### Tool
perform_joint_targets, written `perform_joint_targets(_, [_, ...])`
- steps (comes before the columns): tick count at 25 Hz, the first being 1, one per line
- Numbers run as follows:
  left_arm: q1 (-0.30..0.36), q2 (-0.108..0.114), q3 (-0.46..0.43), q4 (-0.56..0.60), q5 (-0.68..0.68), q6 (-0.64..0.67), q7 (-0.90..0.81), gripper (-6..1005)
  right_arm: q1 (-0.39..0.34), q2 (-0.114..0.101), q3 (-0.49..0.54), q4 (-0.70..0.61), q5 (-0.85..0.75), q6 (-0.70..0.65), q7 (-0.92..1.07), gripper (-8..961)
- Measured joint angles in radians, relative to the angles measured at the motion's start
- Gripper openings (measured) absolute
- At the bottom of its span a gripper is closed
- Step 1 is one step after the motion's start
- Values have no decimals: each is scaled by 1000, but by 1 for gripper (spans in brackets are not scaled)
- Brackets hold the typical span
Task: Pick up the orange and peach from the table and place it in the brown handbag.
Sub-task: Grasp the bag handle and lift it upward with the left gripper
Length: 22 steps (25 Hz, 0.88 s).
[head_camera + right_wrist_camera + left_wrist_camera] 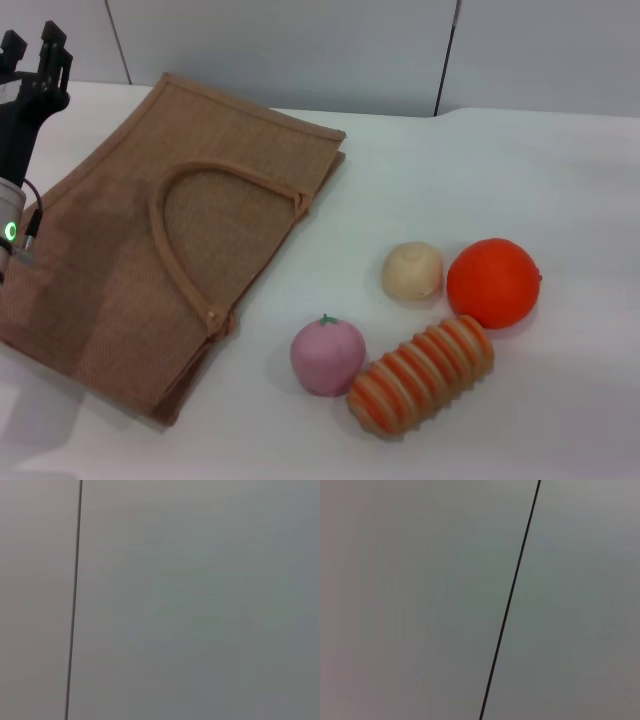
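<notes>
Head view: white table [560, 180], grey panelled wall [300, 50] behind. Brown handbag [120, 270] lying flat on the robot's left half of the table, long looped strap handle [175, 215] resting on its upper face, stitched edges showing. To the right of the bag, a cluster of four items. Peach [327, 356], pink with a small green stem on top, nearest the bag but clear of it, sitting on the bare table. Striped ribbed cylinder [421, 374], orange and cream, lying on its side just beside the peach, seemingly touching it. Pale beige ball [412, 271] farther back, close beside the orange [493, 282]. Orange resting on the table at the cluster's right end, just behind the cylinder's far end, well apart from the bag.

Left gripper [35, 55] raised at the far left edge, above the bag's far left corner, black fingers pointing up with a gap between them, so spread and empty. Green indicator light [11, 231] glowing lower down on the same arm. Right gripper out of sight.

Left wrist view: only grey wall with one dark seam [512, 595].

Right wrist view: likewise plain wall, a seam near one edge.
</notes>
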Motion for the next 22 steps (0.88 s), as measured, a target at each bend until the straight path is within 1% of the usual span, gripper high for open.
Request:
perform_joint_targets(5, [0,0,0,0,0,0,0,512,0,0,0,-2,0,0,10,889])
perform_joint_targets(17, [-1,1,0,0,0,0,0,511,0,-2,0,-3,-2,0,11,888])
perform_joint_targets(22, [-1,2,6,0,0,8,-2,506,3,-2,0,-3,-33,1,11,889])
